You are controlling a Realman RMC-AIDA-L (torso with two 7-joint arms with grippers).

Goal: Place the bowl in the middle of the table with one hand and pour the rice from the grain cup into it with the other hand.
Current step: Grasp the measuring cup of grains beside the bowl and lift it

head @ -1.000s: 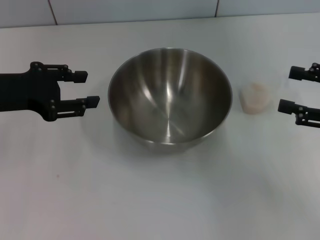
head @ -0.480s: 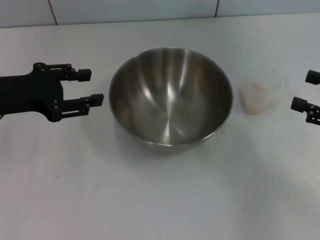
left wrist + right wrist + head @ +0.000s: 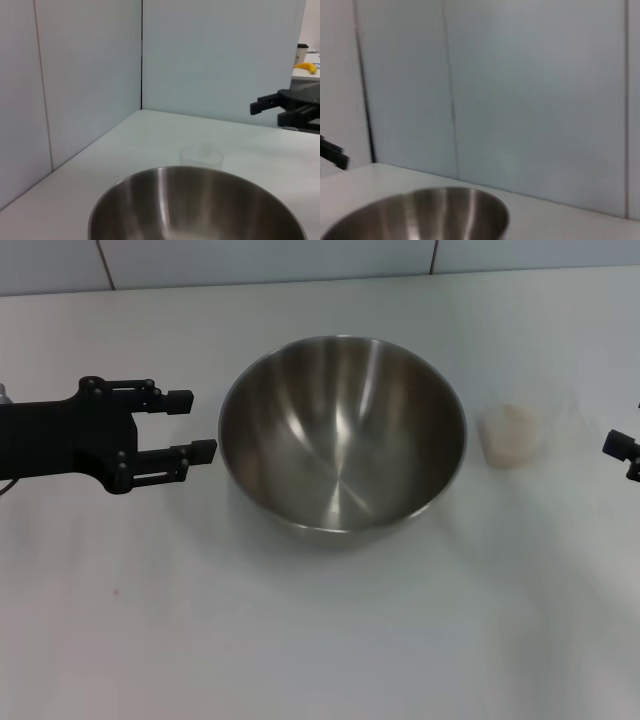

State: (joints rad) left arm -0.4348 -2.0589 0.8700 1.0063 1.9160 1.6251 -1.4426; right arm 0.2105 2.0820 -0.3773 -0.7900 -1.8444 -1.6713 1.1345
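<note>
From the head view, the bowl (image 3: 342, 430) is sitting upright near the middle of the counter (image 3: 320, 640). The left gripper (image 3: 192, 425) is hovering just beside the bowl's left rim, its fingers part open and holding nothing. The cup (image 3: 515, 435), with rice (image 3: 510, 425) heaped inside, is standing just right of the bowl, apart from it. The right gripper (image 3: 625, 452) is showing only a tip at the right edge, well apart from the cup; whether it is open I cannot tell. Judging from this, a careless closing on the steep, slick bowl wall is likely to make the bowl skid toward the cup and knock it over, spilling rice.

In the left wrist view, the bowl (image 3: 200, 205) is filling the foreground, the cup (image 3: 201, 155) is standing faintly behind its far rim, and the right gripper (image 3: 277, 107) is hanging beyond. The cup is nearly see-through, so misjudging its wall is a risk. Nothing is standing between either gripper and its target.

In the right wrist view, only the bowl (image 3: 420, 212), the left gripper's tip and bare wall panels are showing; the cup is out of sight there.
</note>
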